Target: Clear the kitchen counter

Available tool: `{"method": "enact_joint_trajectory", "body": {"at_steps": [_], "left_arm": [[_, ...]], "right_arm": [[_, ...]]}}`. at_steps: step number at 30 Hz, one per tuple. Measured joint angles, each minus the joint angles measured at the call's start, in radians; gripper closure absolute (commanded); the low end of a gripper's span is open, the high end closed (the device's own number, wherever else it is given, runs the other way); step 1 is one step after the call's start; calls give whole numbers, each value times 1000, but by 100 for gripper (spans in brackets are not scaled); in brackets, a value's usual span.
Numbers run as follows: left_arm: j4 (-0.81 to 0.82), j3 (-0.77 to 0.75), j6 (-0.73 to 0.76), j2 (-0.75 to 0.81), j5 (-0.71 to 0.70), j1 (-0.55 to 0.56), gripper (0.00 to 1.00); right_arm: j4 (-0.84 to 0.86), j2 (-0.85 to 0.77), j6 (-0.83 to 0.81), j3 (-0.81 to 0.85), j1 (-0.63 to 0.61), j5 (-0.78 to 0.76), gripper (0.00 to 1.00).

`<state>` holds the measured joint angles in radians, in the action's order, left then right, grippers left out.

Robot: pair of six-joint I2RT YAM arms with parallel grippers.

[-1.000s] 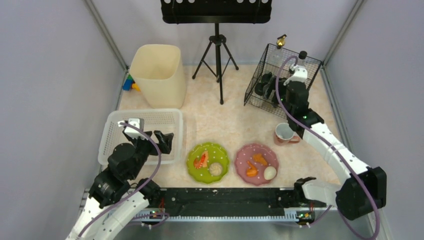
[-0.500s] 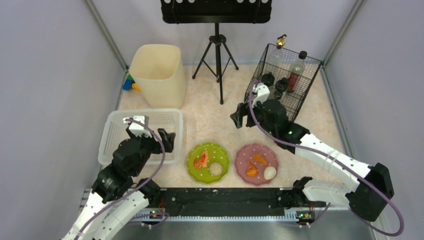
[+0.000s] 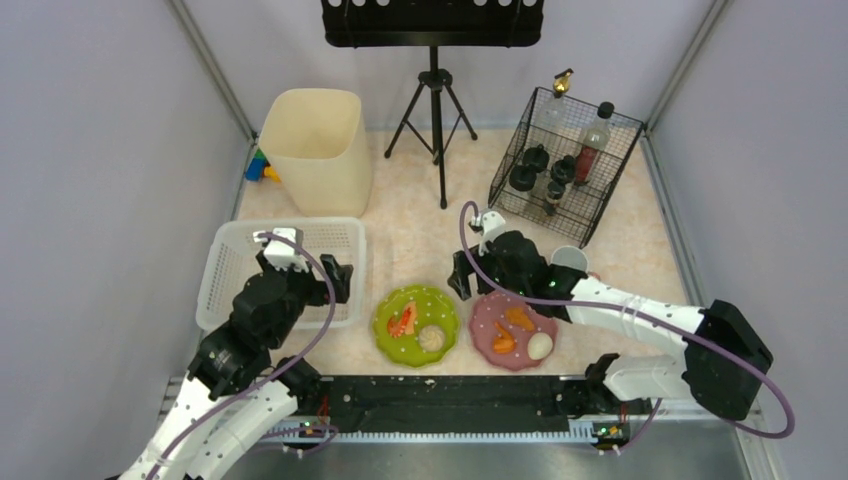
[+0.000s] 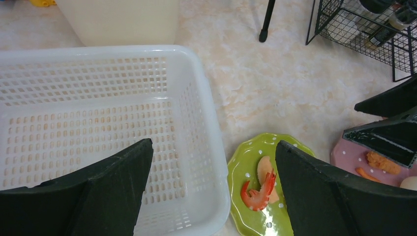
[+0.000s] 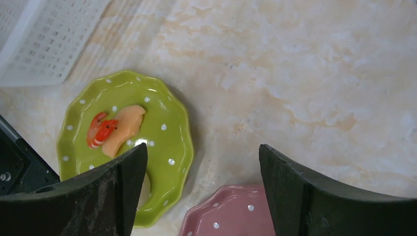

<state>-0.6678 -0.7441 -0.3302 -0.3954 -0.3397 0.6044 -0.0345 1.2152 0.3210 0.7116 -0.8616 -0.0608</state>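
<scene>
**Right arm, change of position.** The right gripper (image 3: 461,282) has been swung away from the wire rack (image 3: 566,160), where it was a second ago, and is now held low over the near middle of the kitchen counter (image 3: 420,235). It is placed above the gap between the green plate (image 3: 416,325) and the pink plate (image 3: 513,327). The left gripper (image 4: 214,145) has been shifted only slightly and remains over the right wall of the white basket (image 4: 98,113).

**Right jaws.** The jaws are spread wide and nothing is held. In the right wrist view, bare mottled counter is seen between the two fingers. The green plate, on which a shrimp (image 5: 101,130) is carried, is partly covered by the left-hand finger. The rim of the pink plate is seen low between the fingers.

**Left jaws.** These are likewise spread apart and nothing is gripped. Between them are framed the basket's right wall, a strip of counter just beside it and the edge of the green plate.

**Counter.** The counter is spread beneath both grippers and is touched by neither. On it are borne the basket, both plates, the rack, a cup (image 3: 570,262) and a tall cream bin (image 3: 315,150).
</scene>
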Motion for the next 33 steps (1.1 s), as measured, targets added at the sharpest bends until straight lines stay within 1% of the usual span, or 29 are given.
{"method": "enact_joint_trajectory", "body": {"at_steps": [6,13,19,23,29,31,33], "left_arm": [[0,0,0,-9,5,0,2],[1,0,4,-48,72,0,5],[0,-2,-13,-111,218,0,10],[1,-14,-65,-160,341,0,13],[-2,-15,-153,-207,448,0,16],[-10,-15,-180,-219,472,0,16],[-19,-15,-205,-227,487,5,17]], "right_arm": [[38,36,63,-58,-3,23,22],[82,174,101,-56,-38,68,31],[84,252,110,-55,-41,94,38],[97,253,110,-55,-41,118,40],[116,276,111,-54,-41,158,46],[117,301,111,-48,-41,169,49],[121,323,111,-39,-41,175,56]]}}
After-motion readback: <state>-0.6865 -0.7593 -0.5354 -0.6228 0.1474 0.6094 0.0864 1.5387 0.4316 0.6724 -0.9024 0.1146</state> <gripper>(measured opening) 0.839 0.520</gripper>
